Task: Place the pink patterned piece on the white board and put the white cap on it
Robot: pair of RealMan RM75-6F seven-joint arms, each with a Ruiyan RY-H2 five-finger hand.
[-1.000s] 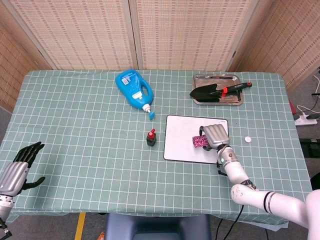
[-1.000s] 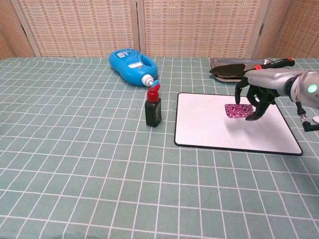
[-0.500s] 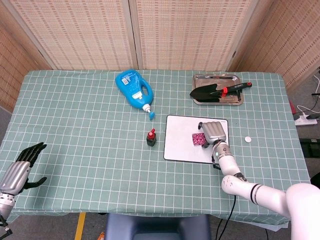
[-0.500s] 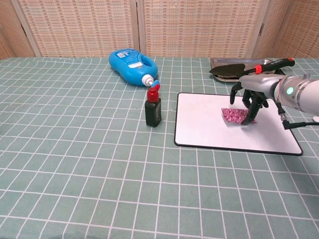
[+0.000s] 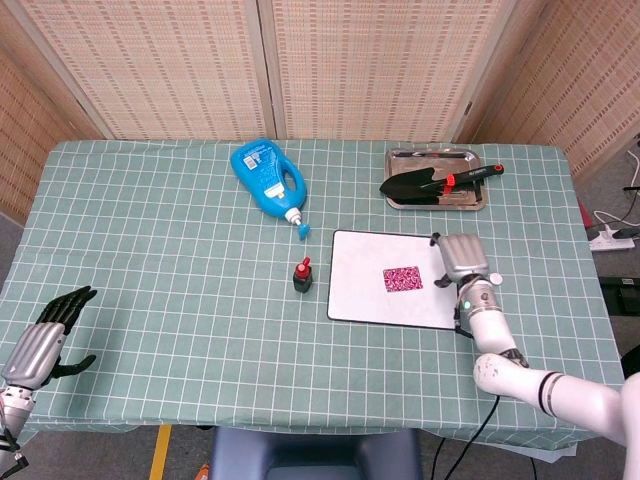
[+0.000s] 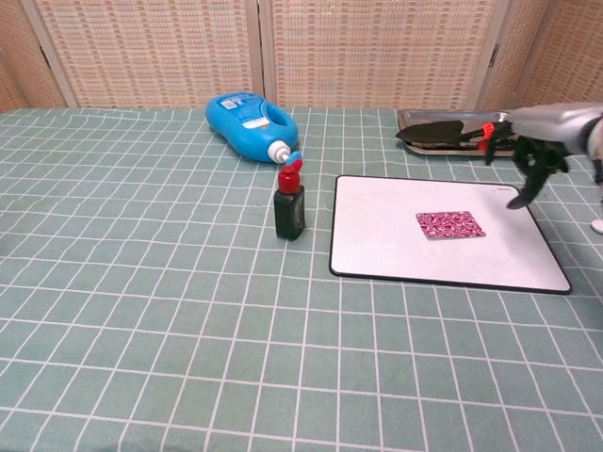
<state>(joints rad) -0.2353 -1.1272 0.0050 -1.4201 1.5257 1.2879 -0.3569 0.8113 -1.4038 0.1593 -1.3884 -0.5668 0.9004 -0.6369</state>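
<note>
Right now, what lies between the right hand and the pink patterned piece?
Only bare white board lies between the right hand and the pink patterned piece, clearest in the head view.

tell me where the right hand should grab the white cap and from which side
Pinch the white cap by its rim, coming straight down from above. It is a small, low disc lying flat on the tablecloth, just right of the white board, so its sides offer little to hold. The right hand is already close and holds nothing.

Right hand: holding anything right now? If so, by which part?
Nothing is held. The right hand is empty, off the pink patterned piece, which lies flat on the white board. The left hand is empty too.
</note>
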